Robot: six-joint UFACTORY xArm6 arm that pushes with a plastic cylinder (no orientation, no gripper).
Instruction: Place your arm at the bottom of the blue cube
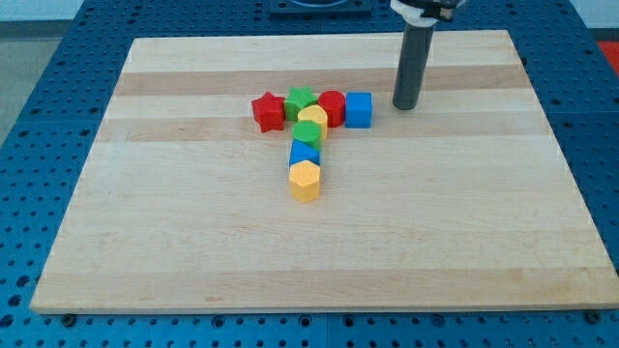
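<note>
The blue cube (359,109) sits on the wooden board (193,251) at the right end of a row of blocks. My tip (404,104) rests on the board just to the right of the blue cube, with a small gap between them, at about the cube's height in the view. To the cube's left stand a red block (332,106), a green star (300,101) and a red star (268,111).
Below the row, a column runs down the view: a yellow round block (312,119), a green round block (309,134), a blue triangular block (304,153) and a yellow hexagonal block (305,181). The board lies on a blue perforated table (48,116).
</note>
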